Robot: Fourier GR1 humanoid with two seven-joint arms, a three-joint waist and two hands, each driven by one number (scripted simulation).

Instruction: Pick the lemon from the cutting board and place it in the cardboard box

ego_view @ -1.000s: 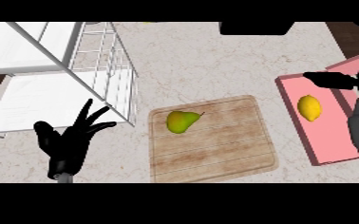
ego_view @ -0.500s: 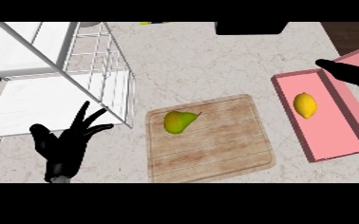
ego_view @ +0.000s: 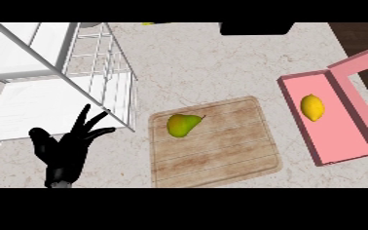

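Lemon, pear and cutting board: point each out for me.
lemon [ego_view: 312, 107], head view, middle of the fruit
pear [ego_view: 182, 124], head view, its round body
cutting board [ego_view: 223, 148], head view, bare wood

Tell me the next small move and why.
Probably none beyond keeping the arms clear: the lemon already lies inside the pink box, and only a pear sits on the cutting board. The left hand rests open at lower left; the right hand is out of view.

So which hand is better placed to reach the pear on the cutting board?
Probably left: the left hand rests open just left of the cutting board, near the pear; the right hand is out of view.
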